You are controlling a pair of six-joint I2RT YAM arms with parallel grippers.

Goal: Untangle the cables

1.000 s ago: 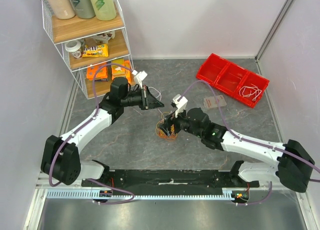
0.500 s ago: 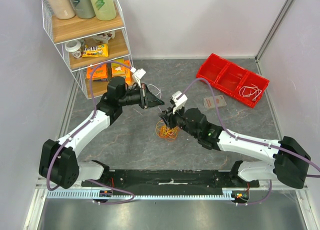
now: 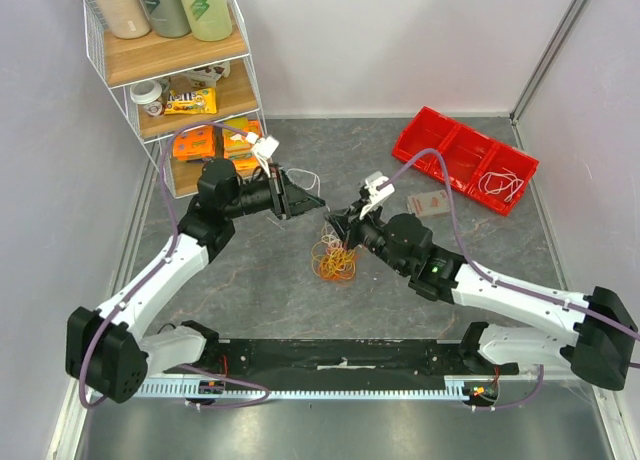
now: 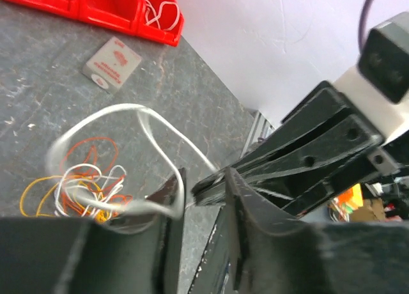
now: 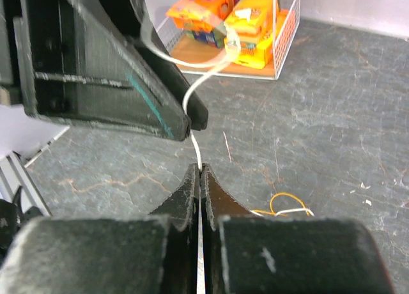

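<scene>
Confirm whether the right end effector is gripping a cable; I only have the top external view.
Observer: Yes. The right wrist view shows the right end effector shut on the white cable, pinched at the very fingertips.
Operator: And the left one?
Observer: The left wrist view shows the left end effector with jaws apart; the white cable loops against one finger, apparently unclamped.
Operator: Where does that loop lead?
Observer: Down into the tangled cables, where white strands sit among orange and yellow ones.
</scene>
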